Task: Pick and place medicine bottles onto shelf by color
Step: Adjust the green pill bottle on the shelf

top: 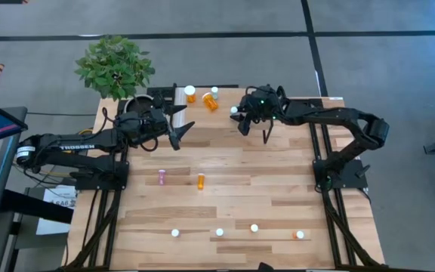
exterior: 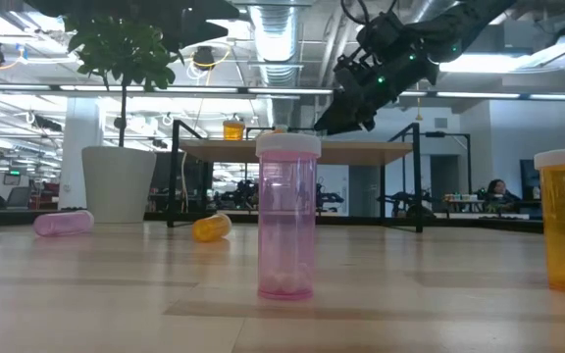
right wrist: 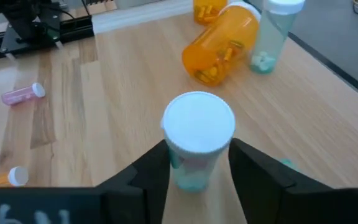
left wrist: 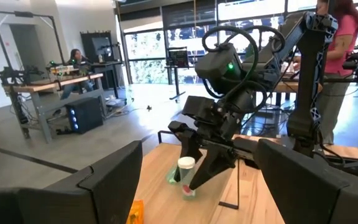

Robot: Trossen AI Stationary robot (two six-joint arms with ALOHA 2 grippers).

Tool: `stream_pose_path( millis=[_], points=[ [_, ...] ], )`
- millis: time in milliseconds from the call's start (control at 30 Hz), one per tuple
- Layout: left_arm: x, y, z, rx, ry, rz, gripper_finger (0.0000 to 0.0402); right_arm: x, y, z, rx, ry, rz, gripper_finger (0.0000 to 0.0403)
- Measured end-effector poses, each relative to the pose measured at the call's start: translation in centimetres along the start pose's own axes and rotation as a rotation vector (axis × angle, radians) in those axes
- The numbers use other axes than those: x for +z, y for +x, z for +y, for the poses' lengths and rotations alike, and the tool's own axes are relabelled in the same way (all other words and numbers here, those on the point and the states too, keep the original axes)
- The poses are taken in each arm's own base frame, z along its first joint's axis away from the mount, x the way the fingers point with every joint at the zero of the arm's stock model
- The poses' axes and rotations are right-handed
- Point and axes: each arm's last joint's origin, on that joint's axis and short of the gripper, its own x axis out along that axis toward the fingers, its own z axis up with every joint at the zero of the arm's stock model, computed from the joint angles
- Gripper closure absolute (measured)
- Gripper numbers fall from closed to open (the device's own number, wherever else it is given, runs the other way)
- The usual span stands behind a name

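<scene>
Pale pills [right wrist: 191, 182] sit at the bottom of the white-capped teal bottle [right wrist: 197, 144].

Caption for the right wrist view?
Right tool straddling an upright teal bottle on the shelf, beside a toppled orange bottle.

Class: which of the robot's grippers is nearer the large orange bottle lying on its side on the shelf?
The right gripper, just beside the orange bottle on the shelf; the left gripper hangs farther off, above the table.

Two arms [top: 74, 143] — one shelf [top: 278, 102], one plant [top: 114, 66], about ten bottles [top: 200, 180].
</scene>
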Motion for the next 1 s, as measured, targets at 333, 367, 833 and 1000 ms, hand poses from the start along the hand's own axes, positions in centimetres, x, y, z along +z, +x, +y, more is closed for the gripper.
stream_pose_path(
  millis=[333,367,833,1000],
  points=[
    [0.0,0.0,0.0,-0.001,-0.010,0.000,0.0095,0.0,0.0,0.0,0.000,0.003,-0.001,0.0169],
    [0.0,0.0,0.0,-0.001,-0.010,0.000,0.0095,0.1,0.0,0.0,0.000,0.004,0.000,0.0169],
    [0.0,0.0,0.0,-0.013,-0.011,0.002,0.0095,3.3,-1.1,0.1,-0.021,0.008,0.064,0.0168],
    [0.0,0.0,0.0,-0.013,-0.012,0.003,0.0095,4.2,-1.5,0.2,-0.066,0.007,0.084,0.0168]
  ],
)
